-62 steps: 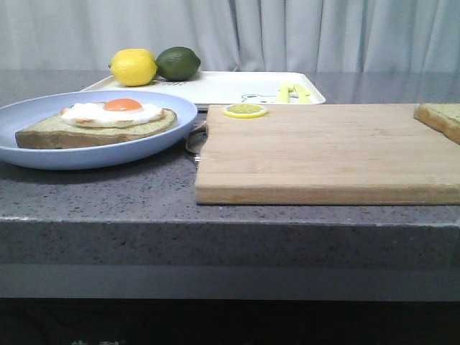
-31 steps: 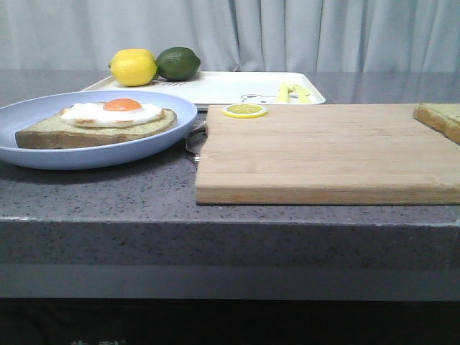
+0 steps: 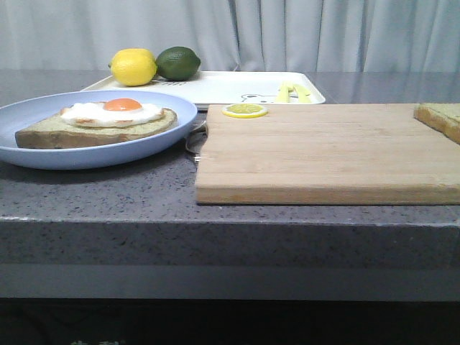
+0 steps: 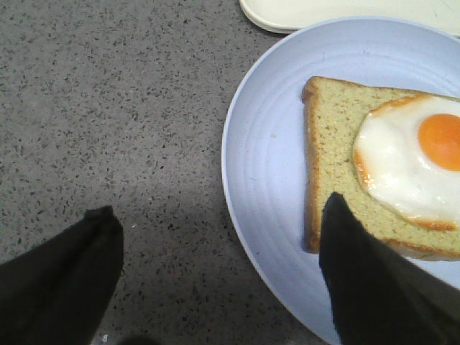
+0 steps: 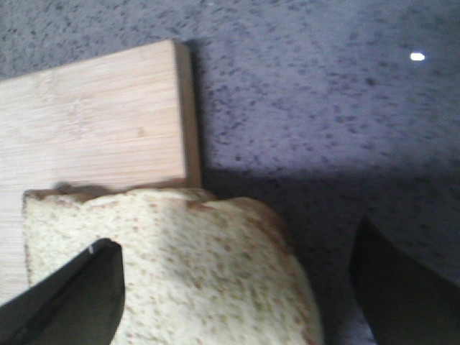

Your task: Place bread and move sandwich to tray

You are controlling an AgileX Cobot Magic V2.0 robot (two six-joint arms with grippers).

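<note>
The bread (image 3: 438,117) lies at the right end of the bamboo cutting board (image 3: 323,151). In the right wrist view my right gripper (image 5: 237,277) is open over the bread (image 5: 194,273), one finger above the slice, the other past the board's edge. A flat slice with a fried egg (image 3: 100,123) lies on the round light blue plate (image 3: 43,154) at the left. In the left wrist view my left gripper (image 4: 219,248) is open, straddling the plate's rim (image 4: 241,215), one finger over the egg slice (image 4: 338,151). The white tray (image 3: 237,88) stands behind. Neither gripper shows in the front view.
A yellow lemon (image 3: 134,67) and a green lime (image 3: 177,63) sit at the tray's far left corner. A lemon slice (image 3: 244,110) lies on the board's back left corner. A metal handle (image 3: 194,136) sticks out between plate and board. The grey counter's front edge is near.
</note>
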